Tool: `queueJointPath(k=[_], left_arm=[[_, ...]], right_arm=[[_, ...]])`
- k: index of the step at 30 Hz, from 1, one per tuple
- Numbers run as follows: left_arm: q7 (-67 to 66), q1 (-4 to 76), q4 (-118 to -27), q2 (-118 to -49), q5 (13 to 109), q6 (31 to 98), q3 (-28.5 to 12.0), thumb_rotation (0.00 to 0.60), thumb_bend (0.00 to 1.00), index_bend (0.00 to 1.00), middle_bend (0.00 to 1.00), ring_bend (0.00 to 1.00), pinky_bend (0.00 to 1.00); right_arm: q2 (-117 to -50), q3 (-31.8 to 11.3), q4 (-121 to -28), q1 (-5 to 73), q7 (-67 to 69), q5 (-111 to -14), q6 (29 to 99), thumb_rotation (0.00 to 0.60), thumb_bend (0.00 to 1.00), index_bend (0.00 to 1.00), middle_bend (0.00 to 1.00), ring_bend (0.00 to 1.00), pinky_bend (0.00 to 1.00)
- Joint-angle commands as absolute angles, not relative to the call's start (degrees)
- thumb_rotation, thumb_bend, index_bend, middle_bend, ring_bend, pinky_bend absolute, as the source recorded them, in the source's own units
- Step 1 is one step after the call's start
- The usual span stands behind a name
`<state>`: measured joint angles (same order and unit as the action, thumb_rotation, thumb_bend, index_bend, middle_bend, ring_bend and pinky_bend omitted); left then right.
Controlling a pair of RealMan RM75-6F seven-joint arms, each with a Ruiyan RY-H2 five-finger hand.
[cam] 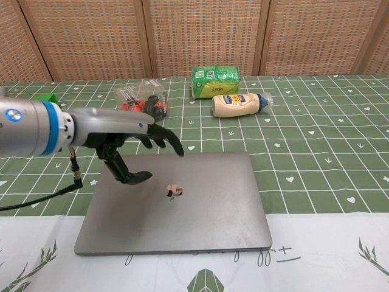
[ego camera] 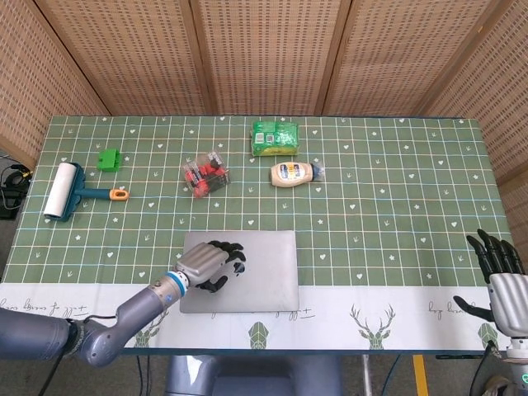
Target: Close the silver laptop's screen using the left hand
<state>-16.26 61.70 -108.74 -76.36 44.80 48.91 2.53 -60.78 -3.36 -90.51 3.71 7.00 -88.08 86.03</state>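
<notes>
The silver laptop lies fully closed and flat at the front of the table, its lid partly over the white strip. My left hand hovers above the lid's left part with its fingers spread, holding nothing and lifted clear of the lid in the chest view. My right hand stands at the far right, over the table's edge, fingers apart and empty; the chest view does not show it.
Behind the laptop lie a clear box of red items, a mayonnaise bottle and a green packet. A lint roller and a green block are at the far left.
</notes>
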Motion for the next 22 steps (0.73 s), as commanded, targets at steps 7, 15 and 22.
queueJointPath(k=[7,15,22], left_arm=[[-27.0,37.8,-107.7,-75.7,71.4,88.4,13.0,0.600,0.29,0.00,0.00,0.00,0.00],[-25.0,24.2,-98.7,-78.5,79.1,100.7,16.4,0.600,0.29,0.00,0.00,0.00,0.00],[-21.5,17.1,-93.4,-78.8,82.0,104.2,17.0,0.600,0.29,0.00,0.00,0.00,0.00]], right_arm=[[-61.8,-3.4,-89.7,4.1,6.4,-88.2,85.7,0.600,0.02,0.01,0.00,0.00,0.00],[-62.8,-3.2,-89.2,4.1,5.4,-89.4,86.7,0.600,0.02,0.00,0.00,0.00,0.00],[-63.6,-2.6,-89.2,4.1,3.7,-90.8,87.1,0.600,0.02,0.00,0.00,0.00,0.00]])
